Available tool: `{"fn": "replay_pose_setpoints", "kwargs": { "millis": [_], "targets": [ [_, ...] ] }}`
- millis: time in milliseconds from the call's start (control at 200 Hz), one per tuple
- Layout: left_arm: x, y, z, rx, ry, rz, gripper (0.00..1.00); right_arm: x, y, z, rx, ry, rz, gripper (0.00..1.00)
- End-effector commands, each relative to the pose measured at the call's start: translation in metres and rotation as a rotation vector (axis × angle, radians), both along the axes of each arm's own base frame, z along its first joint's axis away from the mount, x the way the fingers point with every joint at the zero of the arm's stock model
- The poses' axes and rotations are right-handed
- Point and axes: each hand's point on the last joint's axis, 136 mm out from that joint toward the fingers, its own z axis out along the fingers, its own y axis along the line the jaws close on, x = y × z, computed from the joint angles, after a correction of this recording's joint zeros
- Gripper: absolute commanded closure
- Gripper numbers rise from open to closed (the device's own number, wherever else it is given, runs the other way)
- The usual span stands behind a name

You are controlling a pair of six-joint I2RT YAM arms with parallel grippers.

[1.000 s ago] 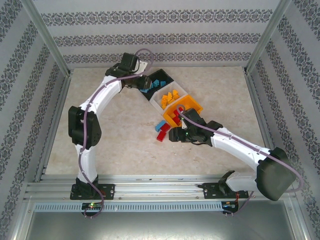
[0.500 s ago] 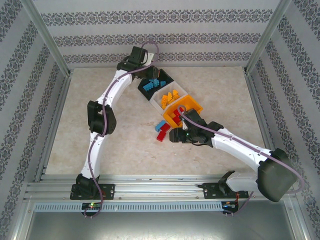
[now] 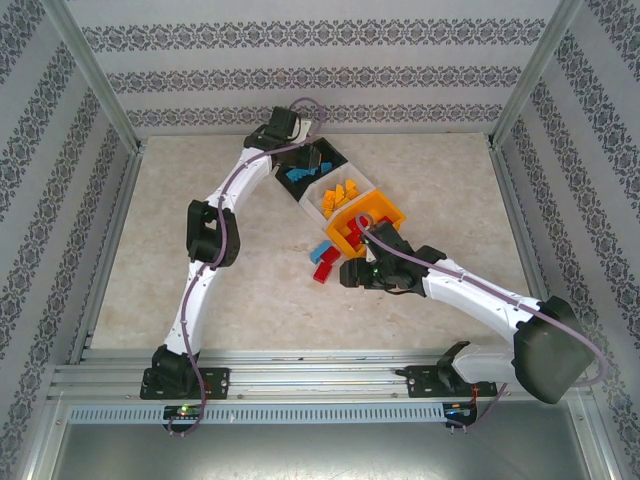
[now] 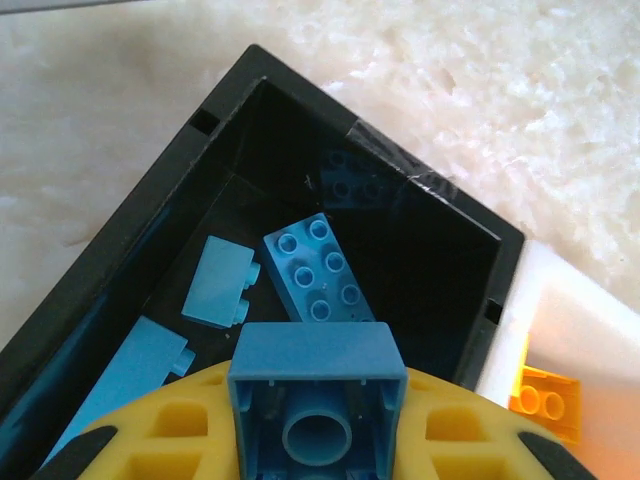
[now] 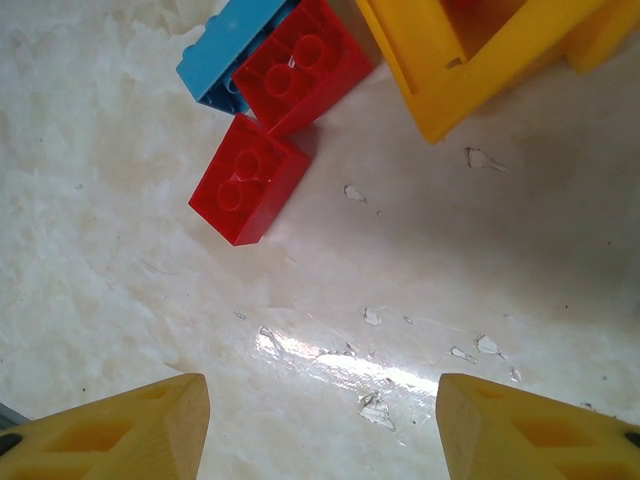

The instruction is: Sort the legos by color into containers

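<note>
Top external: left arm farther over black bin | left fingers gripping blue brick | right fingers apart

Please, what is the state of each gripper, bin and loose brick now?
Left gripper, shut on blue brick.
Right gripper, open, empty.
Black bin, holds blue bricks.
White bin, holds yellow bricks.
Orange bin, holds red bricks.
Loose bricks, two red, one blue, on table.

walls: striped floral wallpaper | table: beige marble | frame: aluminium rails
</note>
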Motion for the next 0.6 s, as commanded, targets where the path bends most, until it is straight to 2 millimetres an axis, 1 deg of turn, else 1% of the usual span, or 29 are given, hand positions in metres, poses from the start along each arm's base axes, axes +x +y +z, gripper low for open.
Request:
{"fn": "replay_pose_setpoints", "kwargs": {
  "millis": [0,100,200,280,335,415,465,485,595],
  "targets": [
    [0.014,0.002,0.023,-0.034,-0.072,0.012,0.75,-0.004,0.001,-0.002,0.003,0.0,0.0,0.38],
    [0.013,0.001,0.028,-0.041,-0.078,0.006,0.59,-0.004,0.002,0.0,0.008,-0.003,-0.001,0.38],
    [0.01,0.0,0.038,-0.05,-0.082,-0.005,0.43,-0.005,0.002,0.003,0.012,-0.008,0.0,0.38],
    [0.005,0.0,0.049,-0.051,-0.085,-0.015,0.32,-0.006,0.001,0.007,0.017,-0.018,-0.002,0.38],
    [0.001,0.001,0.058,-0.051,-0.089,-0.018,0.22,-0.007,0.001,0.009,0.023,-0.024,-0.005,0.38],
    [-0.007,0.001,0.073,-0.058,-0.089,-0.03,0.12,-0.009,-0.001,0.015,0.03,-0.033,-0.009,0.38],
    [-0.013,-0.001,0.083,-0.062,-0.09,-0.037,0.01,-0.009,-0.002,0.019,0.036,-0.043,-0.012,0.38],
    [-0.015,-0.001,0.086,-0.063,-0.089,-0.041,0.0,-0.009,-0.003,0.021,0.039,-0.049,-0.013,0.38],
    [-0.034,-0.004,0.107,-0.057,-0.08,-0.057,0.0,-0.011,-0.008,0.031,0.048,-0.078,-0.023,0.38]
  ]
}}
